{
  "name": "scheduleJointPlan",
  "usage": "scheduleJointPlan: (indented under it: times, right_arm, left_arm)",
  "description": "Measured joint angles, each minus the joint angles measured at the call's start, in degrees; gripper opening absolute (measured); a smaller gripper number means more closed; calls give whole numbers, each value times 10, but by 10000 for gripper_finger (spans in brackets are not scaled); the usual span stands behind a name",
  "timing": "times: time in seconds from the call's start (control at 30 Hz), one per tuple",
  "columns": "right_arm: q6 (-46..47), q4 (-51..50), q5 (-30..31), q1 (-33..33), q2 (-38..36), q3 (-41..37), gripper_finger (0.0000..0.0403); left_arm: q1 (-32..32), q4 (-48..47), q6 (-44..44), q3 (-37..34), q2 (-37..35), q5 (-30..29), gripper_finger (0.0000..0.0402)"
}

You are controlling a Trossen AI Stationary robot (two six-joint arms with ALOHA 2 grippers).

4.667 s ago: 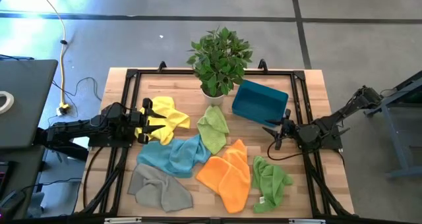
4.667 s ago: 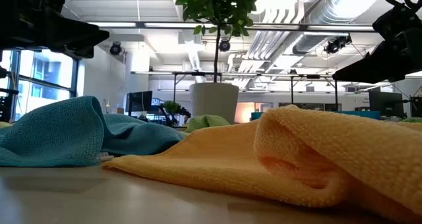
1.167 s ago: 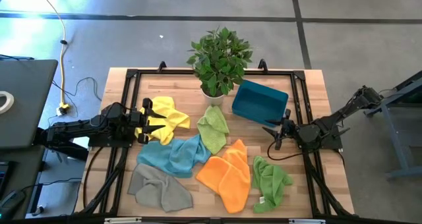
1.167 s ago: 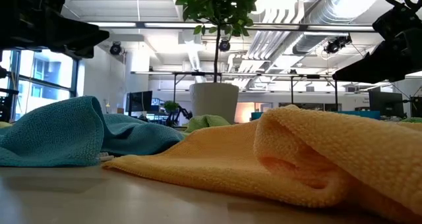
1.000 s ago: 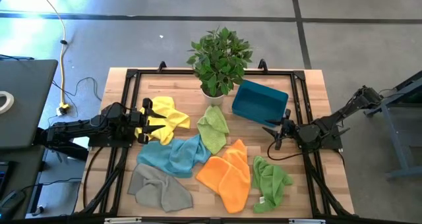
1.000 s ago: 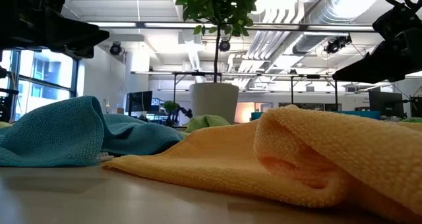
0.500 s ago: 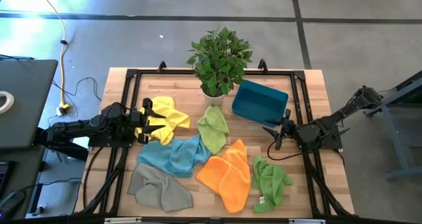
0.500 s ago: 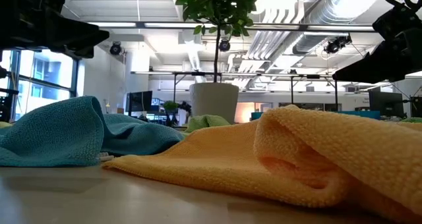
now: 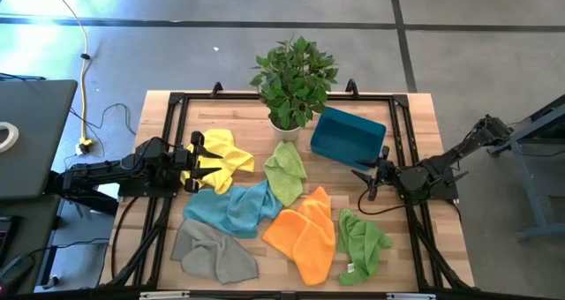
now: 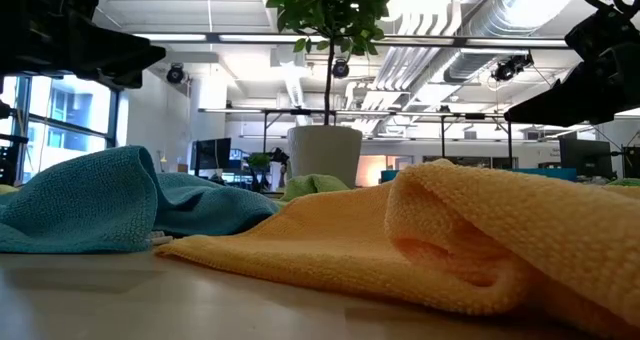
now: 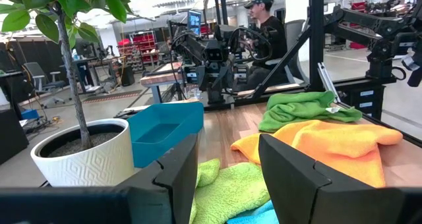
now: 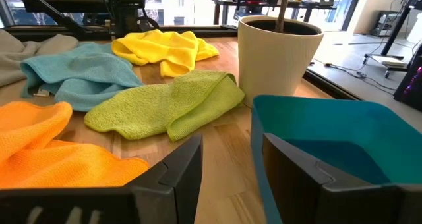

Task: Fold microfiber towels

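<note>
Several microfiber towels lie crumpled on the wooden table: yellow (image 9: 222,150), light blue (image 9: 231,207), grey (image 9: 212,252), orange (image 9: 305,234), a lime green one (image 9: 285,171) at the middle and a darker green one (image 9: 362,238) at the near right. The light blue towel's edge overlaps the lime green and orange ones. My left gripper (image 9: 199,161) stands open at the table's left, above the yellow towel's left edge, pointing level toward the right. My right gripper (image 9: 365,179) stands open at the right, next to the teal bin, above the wood. Neither holds anything.
A potted plant (image 9: 294,79) in a white pot stands at the far middle, and a teal plastic bin (image 9: 347,138) lies to its right. A black frame (image 9: 173,106) runs around the table's edges. In the left wrist view a person (image 11: 264,26) sits beyond the table.
</note>
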Motion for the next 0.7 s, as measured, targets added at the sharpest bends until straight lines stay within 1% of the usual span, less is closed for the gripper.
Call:
scheduleJointPlan:
  times: [0.17,0.3,0.6,0.7]
  right_arm:
    - [-43,-1,-4,0,0,0,149]
    - [-43,-2,-22,0,0,0,149]
    - [-43,2,-25,0,0,0,149]
    - [-75,31,-25,0,0,0,149]
  left_arm:
    - [0,0,0,0,0,0,152]
    - [0,0,0,0,0,0,152]
    - [0,0,0,0,0,0,152]
    - [0,0,0,0,0,0,152]
